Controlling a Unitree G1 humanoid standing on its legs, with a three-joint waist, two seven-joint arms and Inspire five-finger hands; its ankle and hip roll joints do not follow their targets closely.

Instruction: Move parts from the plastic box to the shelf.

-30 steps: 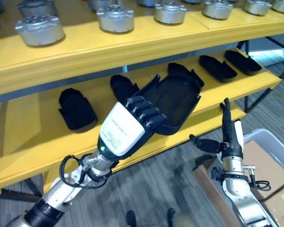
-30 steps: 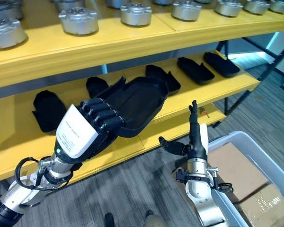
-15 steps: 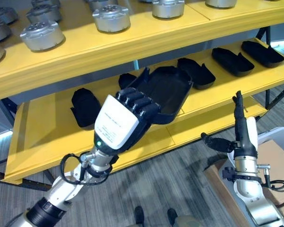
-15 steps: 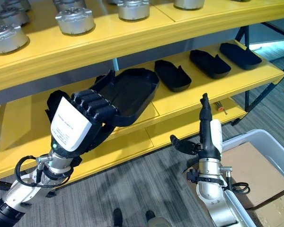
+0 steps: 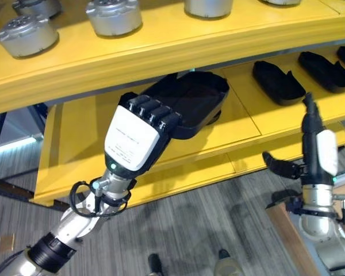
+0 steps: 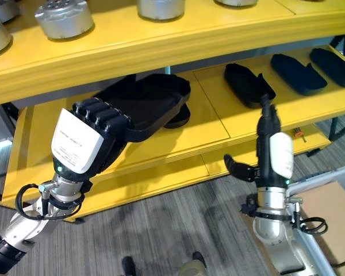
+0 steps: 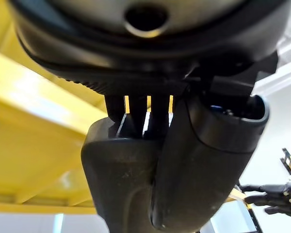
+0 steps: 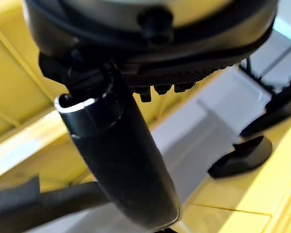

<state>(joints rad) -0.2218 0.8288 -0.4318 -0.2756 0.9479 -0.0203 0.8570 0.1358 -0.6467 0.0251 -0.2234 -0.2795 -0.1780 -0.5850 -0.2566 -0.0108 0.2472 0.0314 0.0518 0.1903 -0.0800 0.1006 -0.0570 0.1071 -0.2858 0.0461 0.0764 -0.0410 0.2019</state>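
My left hand (image 5: 139, 135), fingers curled on the shallow black plastic tray-shaped part (image 5: 190, 103), has carried it over the yellow lower shelf (image 5: 80, 144), nearly placed; my right hand (image 5: 310, 155) hangs spread and empty

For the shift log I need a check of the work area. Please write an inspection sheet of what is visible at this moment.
Surface: yellow shelf, two levels; the lower level has bare space at its left.
Job's things: black tray-shaped part held over the lower level; whether it touches the board cannot be told.
Clutter: other black parts on the lower level; silver round parts on the upper level.
Hands: left hand, fingers curled round the part; right hand open, apart from the shelf.
Cables: black, looped at both wrists.
Surroundings: grey striped floor; plastic box at the right.
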